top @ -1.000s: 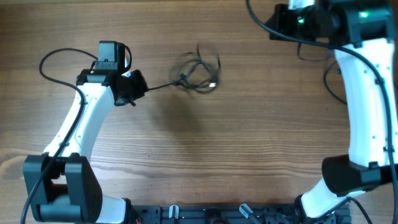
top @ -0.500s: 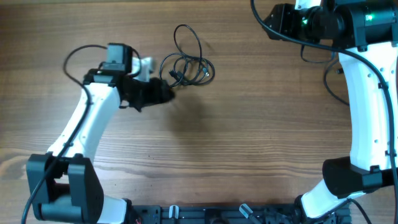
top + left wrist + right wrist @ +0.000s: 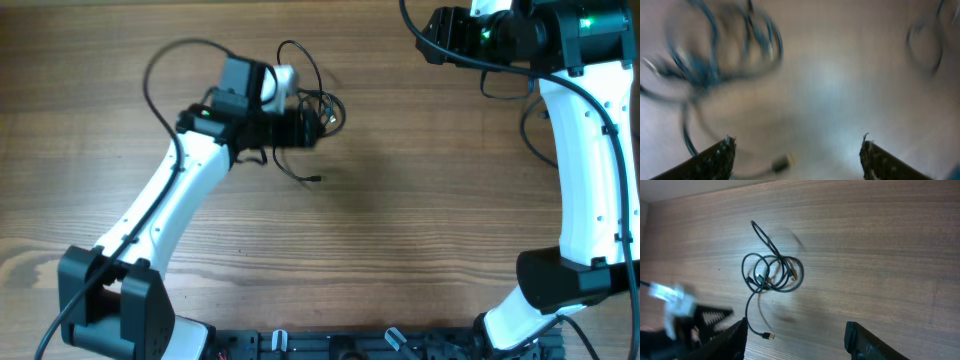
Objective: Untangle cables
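Black cables (image 3: 772, 275) are lying coiled on the desk (image 3: 880, 255), long axis running far-to-near, plug tail (image 3: 767, 336) pointing nearward; left gripper (image 3: 796, 155) and right gripper (image 3: 796, 340) are gaping, empty.

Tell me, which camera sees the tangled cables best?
The right wrist view: the cables lie sharp and whole, loops and loose plug end. Overhead, the left arm covers part of them. The left wrist view shows only a blur.
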Available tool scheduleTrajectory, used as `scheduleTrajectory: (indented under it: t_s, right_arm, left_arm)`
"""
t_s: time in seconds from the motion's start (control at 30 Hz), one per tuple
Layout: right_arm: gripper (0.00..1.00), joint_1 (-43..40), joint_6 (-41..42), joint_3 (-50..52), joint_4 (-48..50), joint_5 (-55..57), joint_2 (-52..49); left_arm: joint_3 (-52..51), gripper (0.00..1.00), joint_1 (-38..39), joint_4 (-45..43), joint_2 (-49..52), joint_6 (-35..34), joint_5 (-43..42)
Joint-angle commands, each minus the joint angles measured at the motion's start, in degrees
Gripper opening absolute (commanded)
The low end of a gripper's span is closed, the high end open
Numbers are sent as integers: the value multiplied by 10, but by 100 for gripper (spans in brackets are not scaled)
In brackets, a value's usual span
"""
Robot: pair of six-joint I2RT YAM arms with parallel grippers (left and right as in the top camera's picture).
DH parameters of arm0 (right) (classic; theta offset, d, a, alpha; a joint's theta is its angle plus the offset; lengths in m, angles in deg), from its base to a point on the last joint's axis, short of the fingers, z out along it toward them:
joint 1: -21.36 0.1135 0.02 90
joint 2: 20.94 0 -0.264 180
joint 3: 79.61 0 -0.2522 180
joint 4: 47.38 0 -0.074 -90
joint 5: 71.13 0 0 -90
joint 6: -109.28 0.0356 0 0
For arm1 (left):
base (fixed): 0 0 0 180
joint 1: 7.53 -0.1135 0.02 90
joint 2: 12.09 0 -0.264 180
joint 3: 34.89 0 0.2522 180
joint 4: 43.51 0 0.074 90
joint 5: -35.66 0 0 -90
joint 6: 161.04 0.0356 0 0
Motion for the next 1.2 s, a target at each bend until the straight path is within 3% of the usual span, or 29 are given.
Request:
scheduleTrajectory:
  t_s: [0.0,0.17,0.27,0.5,0.63,0.73,1.0,1.03,1.13,1.17]
  right_arm:
    - [65,3,-2,-9,1,9,-9]
    - [66,3,-2,-9,-3,9,-17]
    - [65,3,-1,-9,-3,9,-22]
    - [65,3,-2,-9,-6,9,-23]
    - [65,3,-2,-9,-7,9,-23]
    - [65,3,-2,-9,-8,9,-23]
    - [65,3,-2,-9,-10,9,-23]
    - [65,3,-2,-9,-10,9,-23]
    - [65,3,-2,-9,-10,10,-23]
    - [65,3,-2,-9,-10,12,-23]
  left_arm:
    - [22,76,-14,-95,8,-80,127]
    - [22,70,-9,-190,92,-106,197]
    - [22,56,5,-235,149,-134,215]
    - [22,43,55,-273,224,-165,330]
    - [22,37,61,-311,257,-173,348]
    - [22,37,60,-324,277,-199,389]
    - [22,34,60,-366,304,-199,389]
    - [22,30,60,-370,304,-199,388]
    - [22,4,60,-365,291,-199,332]
    - [22,4,60,-359,283,-199,314]
